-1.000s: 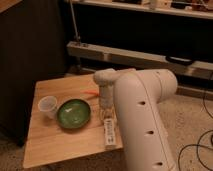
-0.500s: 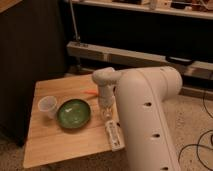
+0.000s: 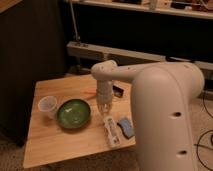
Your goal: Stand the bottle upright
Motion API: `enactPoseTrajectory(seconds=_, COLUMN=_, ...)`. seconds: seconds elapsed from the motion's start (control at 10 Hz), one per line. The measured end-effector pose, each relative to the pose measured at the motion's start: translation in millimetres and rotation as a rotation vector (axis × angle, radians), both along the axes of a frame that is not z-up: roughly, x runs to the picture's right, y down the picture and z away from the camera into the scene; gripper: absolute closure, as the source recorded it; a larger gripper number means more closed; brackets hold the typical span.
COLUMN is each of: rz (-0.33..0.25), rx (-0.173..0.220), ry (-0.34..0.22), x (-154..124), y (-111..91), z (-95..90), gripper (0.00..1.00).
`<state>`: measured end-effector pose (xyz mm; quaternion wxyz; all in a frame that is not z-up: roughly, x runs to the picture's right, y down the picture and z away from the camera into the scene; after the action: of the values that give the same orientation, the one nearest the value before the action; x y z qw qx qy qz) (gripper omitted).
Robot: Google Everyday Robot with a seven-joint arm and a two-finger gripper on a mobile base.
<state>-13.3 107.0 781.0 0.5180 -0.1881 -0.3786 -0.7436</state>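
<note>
The bottle hangs tilted above the table between the bowl and a blue block, so grasping and lifting are done: the gripper holds its far end, jaws together, with righting and setting down left.

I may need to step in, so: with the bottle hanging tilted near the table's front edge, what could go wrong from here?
The slim pale plastic bottle is held up near the wooden table's front edge; the shut claw at its far end could nudge it off. The blue rectangular block lies right beside it and may get knocked as the bottle tips up, perhaps the round green bowl too.
</note>
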Motion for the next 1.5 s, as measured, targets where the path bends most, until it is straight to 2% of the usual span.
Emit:
enactPoseTrajectory(seconds=0.1, rz=0.024, rx=0.085, ry=-0.068, x=-2, y=-8, z=-13.3, gripper=1.00)
enactPoseTrajectory(seconds=0.2, rz=0.050, rx=0.150, ry=-0.121, x=-4, y=-13, z=-19.7, gripper=1.00)
enactPoseTrajectory(seconds=0.3, rz=0.069, rx=0.187, ry=-0.155, x=-6, y=-14, z=-21.9, gripper=1.00)
enactPoseTrajectory(seconds=0.6, rz=0.180, rx=0.429, ry=-0.337, x=-11, y=-29, z=-37.5, gripper=1.00)
enactPoseTrajectory(seconds=0.8, rz=0.231, rx=0.504, ry=-0.401, x=-10, y=-43, z=-37.3, gripper=1.00)
enactPoseTrajectory(seconds=0.9, rz=0.232, rx=0.525, ry=-0.414, x=-12, y=-49, z=-36.2, gripper=1.00)
enactPoseTrajectory(seconds=1.0, rz=0.224, rx=0.536, ry=-0.422, x=-16, y=-53, z=-35.6, gripper=1.00)
enactPoseTrajectory(seconds=1.2, rz=0.182, rx=0.551, ry=-0.441, x=-30, y=-69, z=-21.5, gripper=1.00)
enactPoseTrajectory(seconds=1.3, rz=0.161, rx=0.570, ry=-0.439, x=-32, y=-77, z=-15.1, gripper=1.00)
enactPoseTrajectory(seconds=1.5, rz=0.137, rx=0.645, ry=-0.380, x=-33, y=-88, z=-11.5, gripper=1.00)
